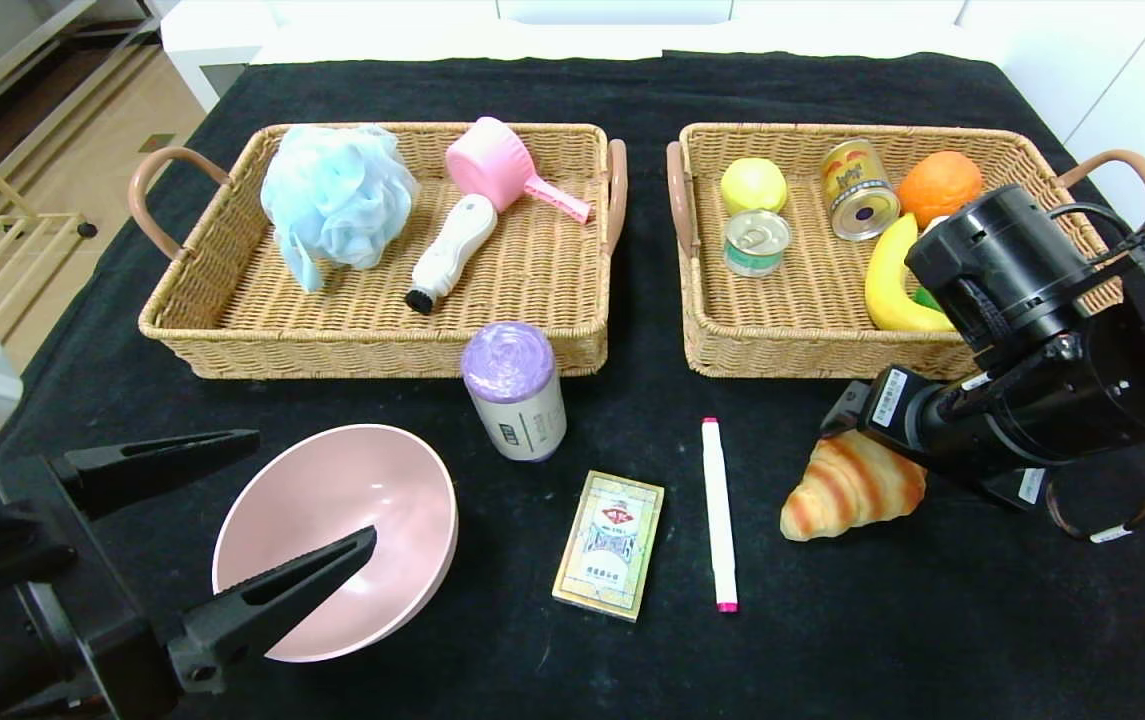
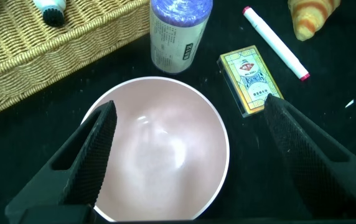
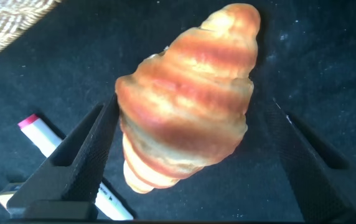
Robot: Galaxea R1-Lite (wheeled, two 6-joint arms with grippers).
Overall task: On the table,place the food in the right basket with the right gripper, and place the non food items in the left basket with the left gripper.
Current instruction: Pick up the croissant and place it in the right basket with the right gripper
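Both grippers wide open, ready to grab
Right gripper is around the croissant; left gripper is over the bowl; next, squeeze

Legible text is scarce. The yellow-bordered card box lying flat on the black tabletop carries a red emblem, an ornate central panel and a line of small characters below it; none can be made out in the head view or the left wrist view. The white cylindrical roll with the purple top bears a dark printed label block on its side; its characters are too small to read. The gold can in the right wicker basket shows red lettering, illegible. White stickers on the right arm are unreadable.
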